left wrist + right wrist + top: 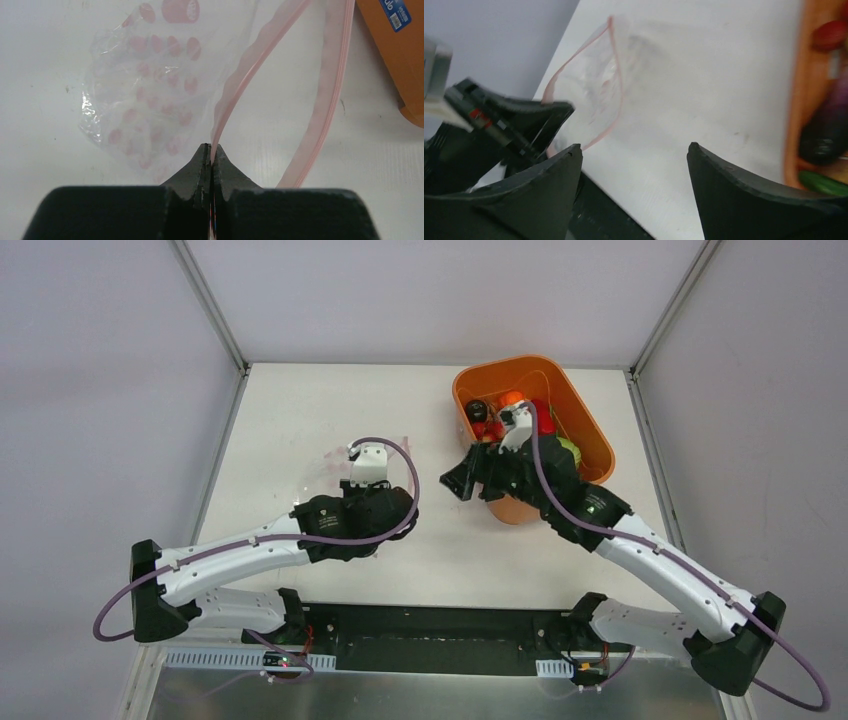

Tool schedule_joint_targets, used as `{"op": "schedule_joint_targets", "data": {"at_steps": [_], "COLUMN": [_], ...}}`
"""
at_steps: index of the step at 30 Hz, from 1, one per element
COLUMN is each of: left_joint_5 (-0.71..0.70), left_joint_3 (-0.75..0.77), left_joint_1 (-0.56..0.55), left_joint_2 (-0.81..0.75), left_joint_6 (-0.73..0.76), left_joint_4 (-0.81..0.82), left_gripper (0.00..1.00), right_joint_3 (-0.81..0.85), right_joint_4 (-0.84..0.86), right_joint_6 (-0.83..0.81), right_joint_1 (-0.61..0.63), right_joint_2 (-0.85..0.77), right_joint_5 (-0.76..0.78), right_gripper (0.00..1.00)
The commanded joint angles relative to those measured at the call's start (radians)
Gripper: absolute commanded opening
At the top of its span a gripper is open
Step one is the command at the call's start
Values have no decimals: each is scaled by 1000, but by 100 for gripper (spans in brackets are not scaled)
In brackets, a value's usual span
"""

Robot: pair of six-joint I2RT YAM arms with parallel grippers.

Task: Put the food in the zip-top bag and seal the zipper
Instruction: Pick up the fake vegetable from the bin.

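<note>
Left wrist view: left claw (pixel 211 152) pinches the thin pink zipper strip (pixel 235 85) of the clear, pink-dotted plastic bag (pixel 145 105); right claw (pixel 634 150) hangs spread, seemingly empty, just left of the orange plastic tub (pixel 800 95).

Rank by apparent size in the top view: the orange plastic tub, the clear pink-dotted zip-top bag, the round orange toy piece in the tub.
1. orange plastic tub, clearly largest.
2. clear pink-dotted zip-top bag; faint, partly under the left arm, so extent unsure.
3. round orange toy piece, smallest.
</note>
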Motion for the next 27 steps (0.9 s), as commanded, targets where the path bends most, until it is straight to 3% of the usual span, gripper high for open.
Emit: {"op": "schedule_joint_targets", "data": {"at_steps": [1,6,12,16,27], "left_joint_5": [52,62,88,95,110], "left_joint_3": [6,3,3,1,-12], "left_joint_1": [23,30,40,46,62], "left_joint_2": [18,21,14,21,22], "left_joint_6": [23,43,96,103,113], "left_joint_4": [40,57,88,90,92], "left_gripper": [0,0,0,0,0], "right_joint_3": [61,181,225,270,316], "right_joint_4": [-60,-161,-186,-212,-334], "right_joint_6": [-82,-79,-68,-71,-68], "right_joint_1": [-128,-386,-565,-587,-586], "right_joint_2": [30,207,393,485,631], "right_joint_5": [342,372,363,496,654], "right_gripper": [83,99,100,100,100]}}
